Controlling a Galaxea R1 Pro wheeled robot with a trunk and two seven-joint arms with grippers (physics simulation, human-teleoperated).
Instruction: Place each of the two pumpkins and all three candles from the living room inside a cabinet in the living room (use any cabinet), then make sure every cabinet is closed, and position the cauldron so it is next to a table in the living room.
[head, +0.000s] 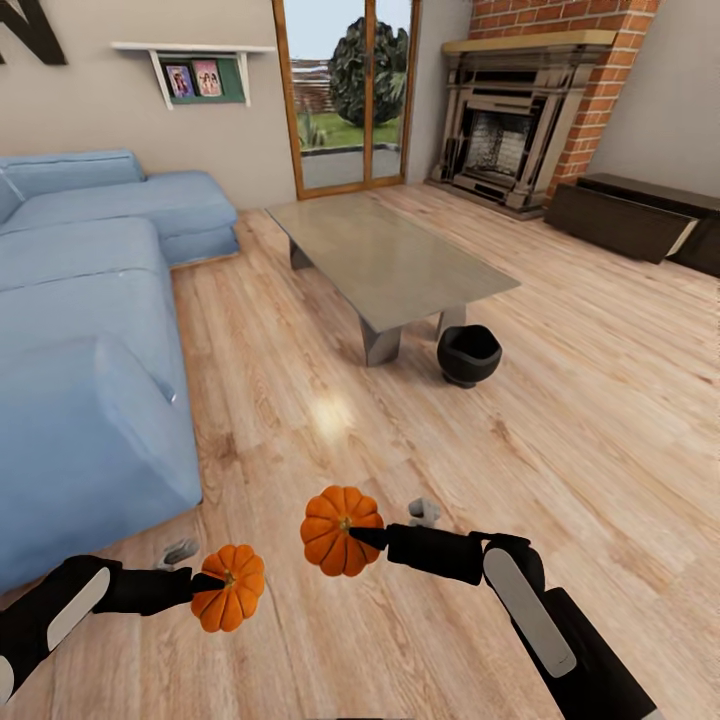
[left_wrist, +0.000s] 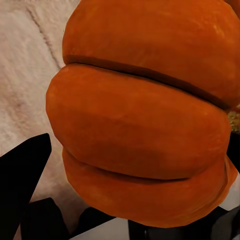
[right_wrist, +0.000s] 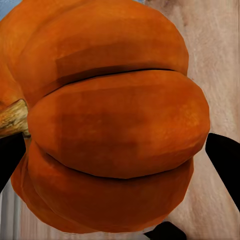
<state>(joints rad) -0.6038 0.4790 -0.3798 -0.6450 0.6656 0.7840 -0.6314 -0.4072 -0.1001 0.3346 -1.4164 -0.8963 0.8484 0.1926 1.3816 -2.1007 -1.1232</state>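
Note:
Both pumpkins are held above the wooden floor near me. My left gripper (head: 213, 583) is shut on one orange pumpkin (head: 230, 588) (left_wrist: 140, 125). My right gripper (head: 362, 537) is shut on the other pumpkin (head: 338, 530) (right_wrist: 115, 125), a little higher and further forward. The black cauldron (head: 468, 355) stands on the floor right beside the near corner of the grey table (head: 400, 262). The dark brown cabinet (head: 615, 218) runs along the far right wall, with a pale strip showing at its right end. Two small pale stubs show beside my grippers.
A blue sofa (head: 90, 330) takes up the left side. A brick fireplace (head: 520, 130) and a glass door (head: 348, 95) stand at the back. Open wooden floor (head: 560, 430) stretches between me, the table and the cabinet.

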